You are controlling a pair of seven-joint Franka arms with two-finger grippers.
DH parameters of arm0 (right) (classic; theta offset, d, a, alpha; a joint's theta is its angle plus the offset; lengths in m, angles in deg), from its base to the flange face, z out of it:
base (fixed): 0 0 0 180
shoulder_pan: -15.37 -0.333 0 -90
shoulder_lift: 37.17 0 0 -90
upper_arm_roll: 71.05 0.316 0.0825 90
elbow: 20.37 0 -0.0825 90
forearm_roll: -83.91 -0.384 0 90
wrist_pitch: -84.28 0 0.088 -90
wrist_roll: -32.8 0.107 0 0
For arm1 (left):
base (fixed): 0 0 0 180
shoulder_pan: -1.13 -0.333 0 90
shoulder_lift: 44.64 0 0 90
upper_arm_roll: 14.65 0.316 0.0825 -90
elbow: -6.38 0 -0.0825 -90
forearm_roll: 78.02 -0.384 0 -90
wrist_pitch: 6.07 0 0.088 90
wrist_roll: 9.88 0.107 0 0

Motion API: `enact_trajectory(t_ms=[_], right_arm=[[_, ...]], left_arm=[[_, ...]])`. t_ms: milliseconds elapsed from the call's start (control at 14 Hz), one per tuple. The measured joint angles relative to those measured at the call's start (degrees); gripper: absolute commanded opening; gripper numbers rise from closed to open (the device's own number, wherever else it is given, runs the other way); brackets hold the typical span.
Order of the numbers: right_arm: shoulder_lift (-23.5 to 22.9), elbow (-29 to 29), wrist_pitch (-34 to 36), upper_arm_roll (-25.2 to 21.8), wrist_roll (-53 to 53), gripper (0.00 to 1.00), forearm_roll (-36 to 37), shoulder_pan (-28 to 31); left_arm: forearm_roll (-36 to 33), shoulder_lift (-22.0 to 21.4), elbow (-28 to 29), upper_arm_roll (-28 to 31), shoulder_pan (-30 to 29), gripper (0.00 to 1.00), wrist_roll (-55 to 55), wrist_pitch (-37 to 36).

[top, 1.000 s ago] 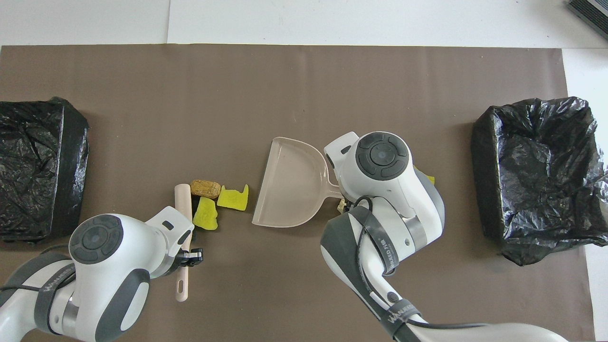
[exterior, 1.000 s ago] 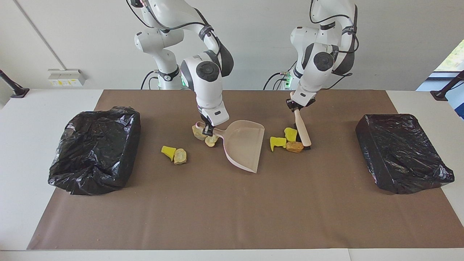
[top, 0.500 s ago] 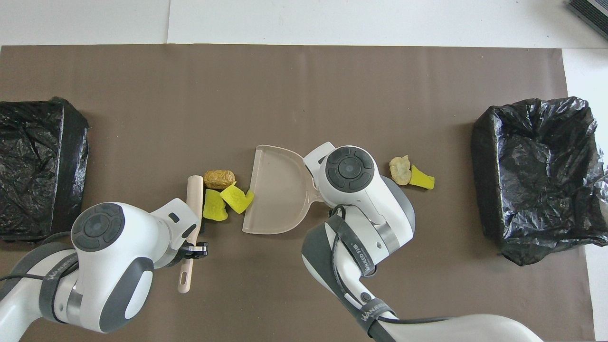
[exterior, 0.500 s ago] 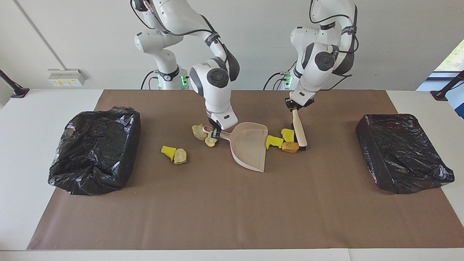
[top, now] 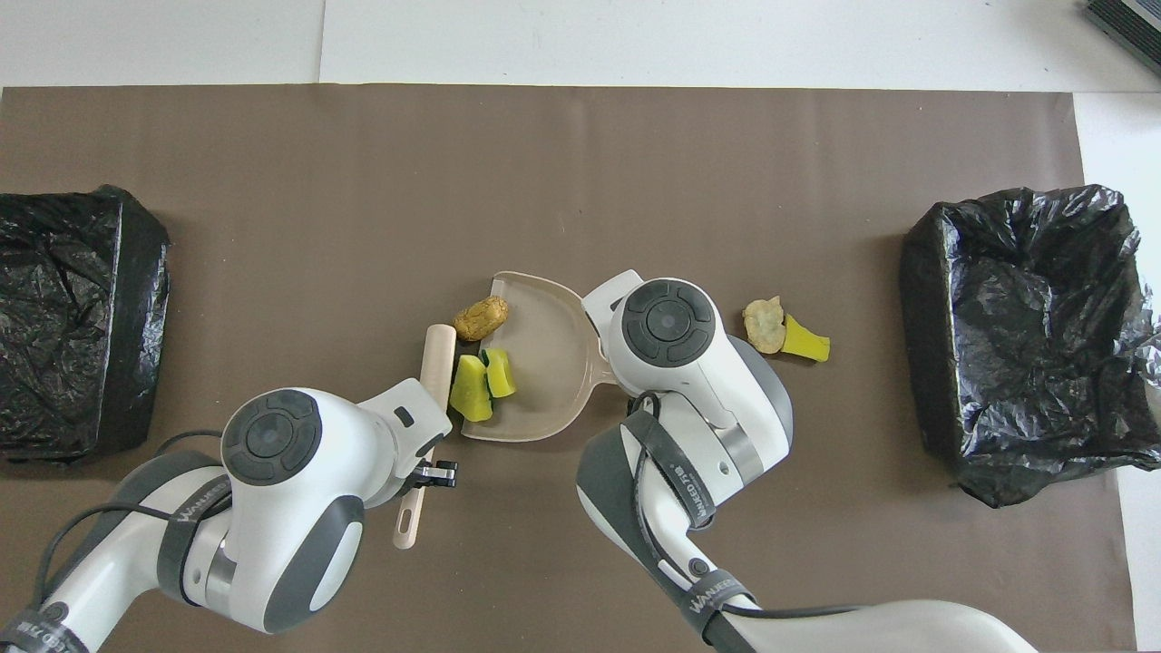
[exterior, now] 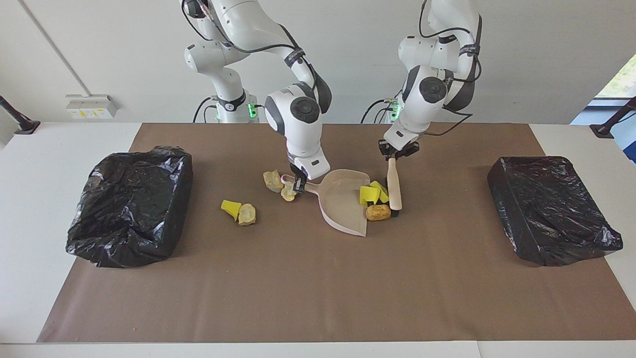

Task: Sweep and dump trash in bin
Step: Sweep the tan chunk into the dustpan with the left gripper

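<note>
One yellow wedge now inside dustpan (exterior: pixel 343 209)

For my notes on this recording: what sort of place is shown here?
Most likely a robotics lab set up for a cleaning test: two white arms mounted at a table, a brown paper sheet laid over it, and staged trash between bag-lined bins.

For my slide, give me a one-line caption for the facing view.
Left gripper brushes yellow and brown trash into the dustpan held by the right gripper.
</note>
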Motion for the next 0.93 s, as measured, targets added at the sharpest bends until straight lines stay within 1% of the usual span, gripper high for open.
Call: enact_trajectory(t_ms=[214,429,643,929], right_arm=[[0.00,-0.01,0.03,0.00,0.18,0.00,0.00,0.00],[0.00,-0.01,0.07,0.00,0.63,0.00,0.00,0.00],[0.00,-0.01,0.08,0.00,0.67,0.00,0.00,0.00],[0.07,0.02,0.67,0.00,1.42,0.00,0.00,0.00]], left_arm=[[1.68,1.07,-3.00,-0.09,4.08,0.00,-0.06,-0.02],[1.97,1.93,-4.84,-0.10,5.52,0.00,-0.19,-0.63],[1.97,1.95,-7.11,0.99,5.28,0.00,-0.28,-6.90],[0.92,0.85,-8.75,1.53,3.74,0.00,-2.99,-12.13]])
